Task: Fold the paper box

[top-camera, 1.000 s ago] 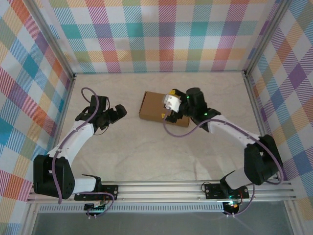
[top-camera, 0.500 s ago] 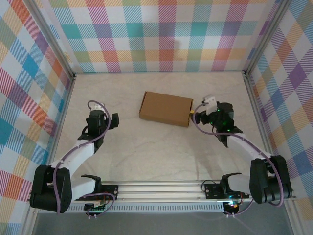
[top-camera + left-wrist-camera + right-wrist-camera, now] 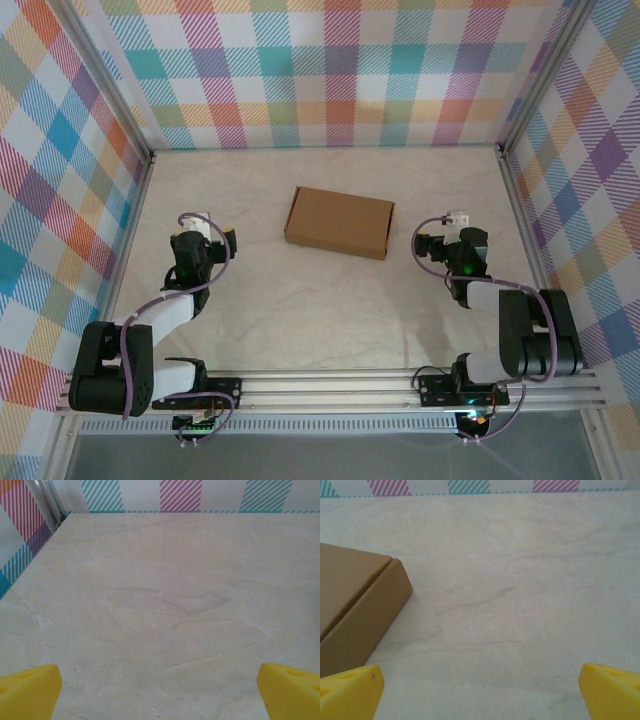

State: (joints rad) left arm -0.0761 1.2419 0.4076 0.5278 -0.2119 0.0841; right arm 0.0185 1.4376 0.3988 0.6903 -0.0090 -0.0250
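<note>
The paper box [image 3: 338,222] lies closed in the middle of the tabletop [image 3: 300,310], touched by neither arm. Our left end effector [image 3: 160,692] and right end effector [image 3: 480,692] both gape apart, empty. We judge the folding done, so we'd park without nudging its corner.

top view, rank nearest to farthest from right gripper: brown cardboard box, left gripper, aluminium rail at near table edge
1. Brown cardboard box, left of the right gripper.
2. Aluminium rail, near edge.
3. Left gripper, far left.
</note>
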